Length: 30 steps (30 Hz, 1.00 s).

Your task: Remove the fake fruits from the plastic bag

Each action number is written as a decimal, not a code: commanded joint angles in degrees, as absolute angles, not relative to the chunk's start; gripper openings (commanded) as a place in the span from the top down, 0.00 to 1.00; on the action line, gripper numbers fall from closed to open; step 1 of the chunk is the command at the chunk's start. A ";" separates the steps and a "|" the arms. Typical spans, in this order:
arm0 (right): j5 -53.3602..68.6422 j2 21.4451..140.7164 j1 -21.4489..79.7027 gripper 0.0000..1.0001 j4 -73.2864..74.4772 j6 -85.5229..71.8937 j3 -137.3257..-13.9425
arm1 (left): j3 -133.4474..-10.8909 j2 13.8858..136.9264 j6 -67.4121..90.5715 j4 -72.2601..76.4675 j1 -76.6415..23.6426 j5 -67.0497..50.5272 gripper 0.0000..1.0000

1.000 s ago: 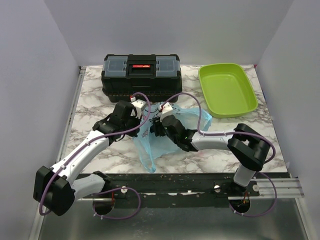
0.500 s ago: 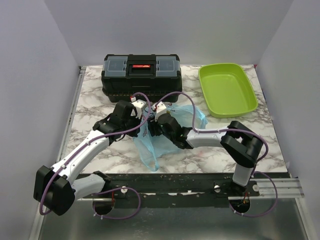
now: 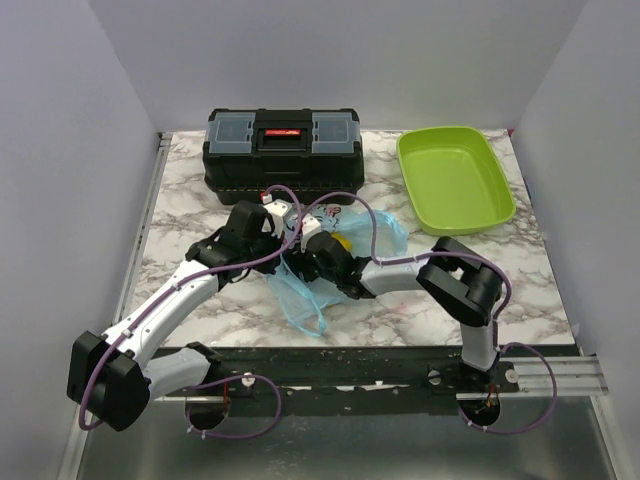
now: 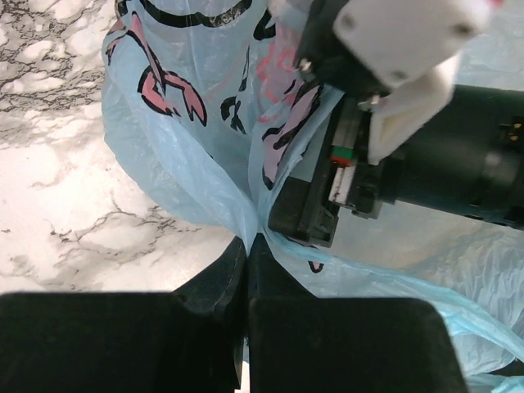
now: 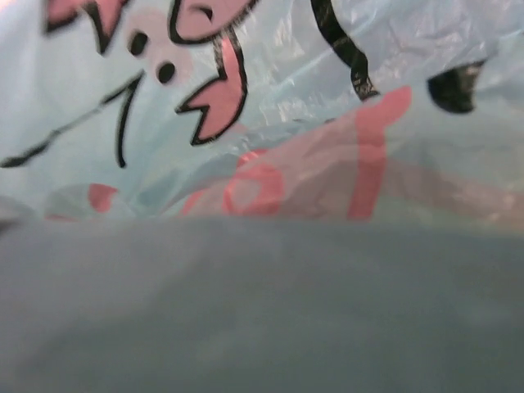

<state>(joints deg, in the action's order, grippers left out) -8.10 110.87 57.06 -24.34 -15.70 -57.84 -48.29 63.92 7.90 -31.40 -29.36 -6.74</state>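
The light-blue plastic bag (image 3: 300, 292) lies crumpled mid-table, printed with pink and black crabs (image 4: 188, 123). My left gripper (image 4: 247, 242) is shut on a fold of its film, at the bag's upper left (image 3: 277, 226). My right gripper (image 3: 318, 256) reaches into the bag mouth from the right. One of its black fingers (image 4: 304, 211) shows just beyond my left jaws. Bag film (image 5: 270, 123) covers the right wrist view and hides its fingers. One yellow fake fruit (image 3: 343, 241) shows behind the right wrist. The other fruits are hidden.
A black toolbox (image 3: 284, 150) stands at the back, just beyond both grippers. A lime-green tray (image 3: 455, 180) sits at the back right. The right arm's elbow (image 3: 458, 285) rests low over the marble table (image 3: 190, 190).
My right arm has slid left, pushing its gripper further into the bag. The bag's lower end shifted and the yellow fruit came into view. The left gripper kept its hold.
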 commanded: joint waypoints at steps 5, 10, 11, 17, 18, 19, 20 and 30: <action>-11.00 113.09 57.58 0.41 -23.88 -18.06 -57.55 | -49.92 63.93 7.12 -30.63 -29.18 -8.31 1.00; -14.21 106.37 57.63 0.57 -28.74 -20.28 -52.63 | -50.10 64.43 7.17 -31.21 -29.18 -8.33 1.00; -15.13 104.56 57.62 0.59 -29.23 -20.82 -51.36 | -50.01 64.35 7.19 -31.05 -29.18 -8.09 1.00; -18.45 96.82 57.58 0.68 -30.54 -21.94 -45.62 | -50.45 65.12 7.21 -30.89 -29.18 -9.01 1.00; -18.93 95.85 57.57 0.69 -30.10 -22.06 -45.01 | -50.49 65.26 7.29 -30.76 -29.19 -9.17 1.00; -19.42 95.06 57.58 0.69 -29.91 -22.20 -44.35 | -50.61 65.61 7.42 -30.72 -29.18 -9.61 1.00; -19.74 94.37 57.60 0.70 -29.88 -22.25 -43.48 | -50.78 65.89 7.49 -30.67 -29.18 -10.24 1.00; -17.78 84.36 57.62 0.79 -26.48 -25.26 -38.98 | -51.32 67.36 7.64 -30.75 -29.18 -11.49 1.00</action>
<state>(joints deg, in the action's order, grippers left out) -17.74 89.69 57.32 -27.66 -23.38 -39.53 -49.41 66.74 7.94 -31.35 -29.36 -9.80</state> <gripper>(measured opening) 0.644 0.003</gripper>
